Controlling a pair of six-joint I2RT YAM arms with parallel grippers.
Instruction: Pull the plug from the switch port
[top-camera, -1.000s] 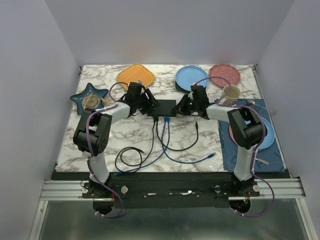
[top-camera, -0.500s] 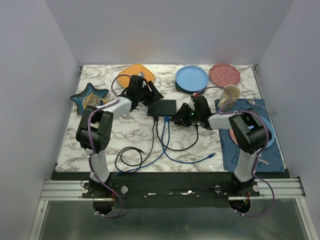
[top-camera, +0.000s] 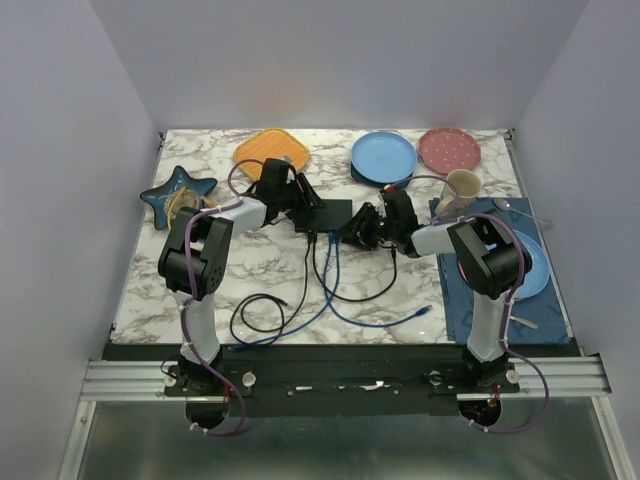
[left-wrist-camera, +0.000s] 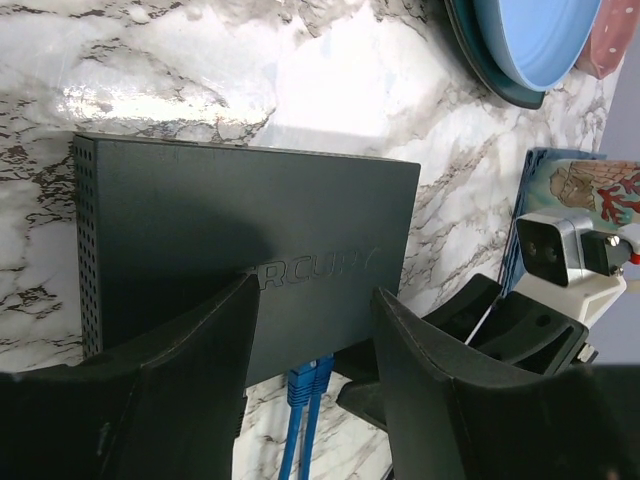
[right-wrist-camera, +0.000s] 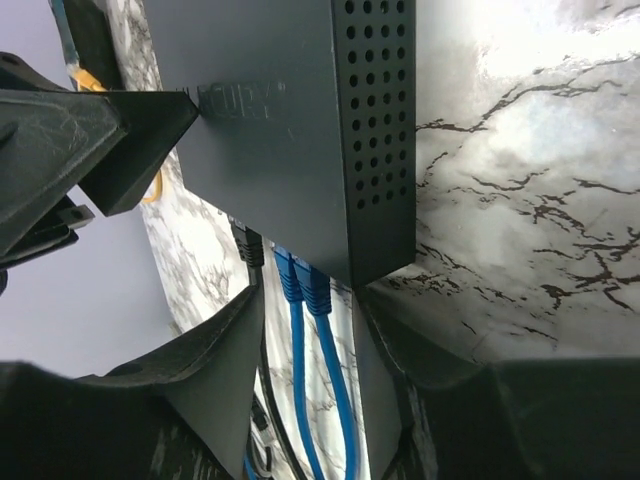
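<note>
The left gripper (top-camera: 303, 204) is held open and empty over the left part of the switch (top-camera: 326, 214), which is laid mid-table with its long axis running left to right. The blue plugs (right-wrist-camera: 300, 282) are seated in its near long edge, their cables led toward the arm bases. The right gripper (top-camera: 361, 228) is the nearer: it is partly open and empty, the plugs framed between its fingers, so the pull is judged to run toward the bases.

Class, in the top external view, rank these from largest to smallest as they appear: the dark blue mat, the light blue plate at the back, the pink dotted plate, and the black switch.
1. dark blue mat
2. light blue plate and pink dotted plate: nearly alike, too close to rank
3. switch
</note>
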